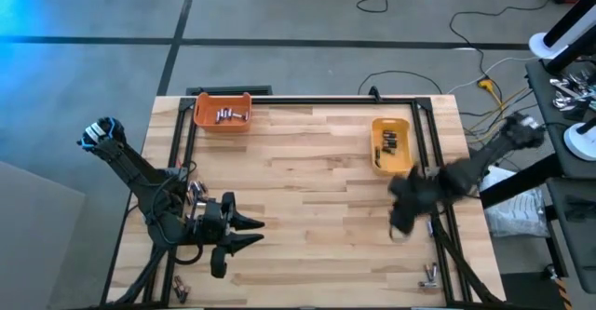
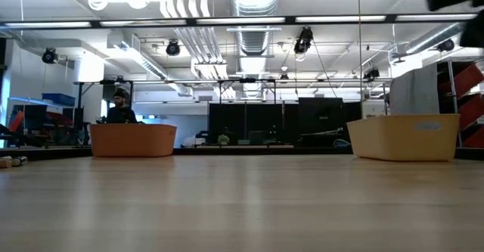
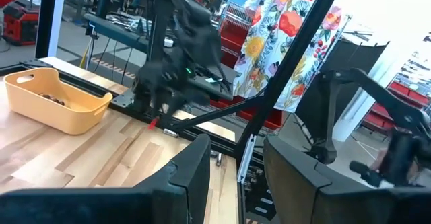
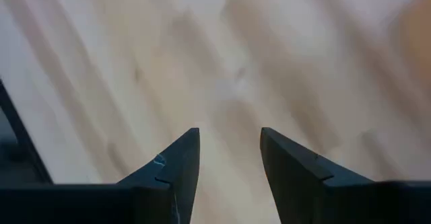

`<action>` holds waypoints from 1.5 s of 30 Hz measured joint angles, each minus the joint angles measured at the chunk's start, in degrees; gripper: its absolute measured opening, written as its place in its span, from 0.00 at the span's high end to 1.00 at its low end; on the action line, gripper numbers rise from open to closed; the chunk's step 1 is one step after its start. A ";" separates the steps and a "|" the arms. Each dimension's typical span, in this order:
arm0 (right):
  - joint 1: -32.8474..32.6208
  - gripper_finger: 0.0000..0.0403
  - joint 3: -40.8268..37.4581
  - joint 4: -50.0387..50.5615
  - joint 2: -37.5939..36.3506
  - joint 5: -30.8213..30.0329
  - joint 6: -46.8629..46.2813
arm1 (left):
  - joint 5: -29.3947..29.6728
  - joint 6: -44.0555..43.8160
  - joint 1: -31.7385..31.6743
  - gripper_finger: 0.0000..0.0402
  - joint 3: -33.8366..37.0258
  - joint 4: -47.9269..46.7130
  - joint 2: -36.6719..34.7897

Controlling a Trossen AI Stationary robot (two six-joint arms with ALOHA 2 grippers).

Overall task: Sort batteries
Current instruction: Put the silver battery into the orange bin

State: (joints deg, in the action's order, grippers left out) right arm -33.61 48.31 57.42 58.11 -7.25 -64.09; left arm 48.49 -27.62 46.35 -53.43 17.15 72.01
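From above we see a wooden table (image 1: 307, 208). Silvery batteries (image 1: 229, 115) lie in the orange bin (image 1: 223, 111) at the far left, dark ones (image 1: 390, 146) in the yellow bin (image 1: 389, 144) at the far right. The right gripper (image 4: 229, 158) hangs over bare wood just in front of the yellow bin, fingers parted, holding nothing. The left gripper (image 1: 253, 233) waits at the near left, fingers also apart and empty.

Bright ceiling light, blurred right arm

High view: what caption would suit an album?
Two robot arms over a wooden table, batteries sorted into an orange bin and a yellow bin.
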 joint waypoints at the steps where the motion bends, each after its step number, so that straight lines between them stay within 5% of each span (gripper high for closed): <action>1: -2.71 0.65 0.00 0.19 2.19 0.65 -1.36 | 0.00 -0.04 0.00 0.71 0.00 0.00 0.00; 8: -7.94 0.66 0.00 1.03 19.22 17.66 -1.95 | -1.18 -0.50 0.04 0.71 0.00 0.67 1.26; 14: -6.75 0.53 0.00 6.21 32.16 29.19 13.87 | -1.32 -2.74 0.11 0.71 0.00 3.10 4.67; 26: -4.95 0.23 -2.20 11.69 41.41 29.95 33.10 | -5.70 -5.19 0.33 0.71 0.00 12.26 11.55; 45: -4.89 0.26 -7.15 6.27 40.87 32.42 35.26 | -5.57 -5.96 0.33 0.71 0.00 13.34 12.70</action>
State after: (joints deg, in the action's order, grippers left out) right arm -38.50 41.17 63.70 98.98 25.17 -28.83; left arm 42.92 -33.58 46.68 -53.43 30.49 84.71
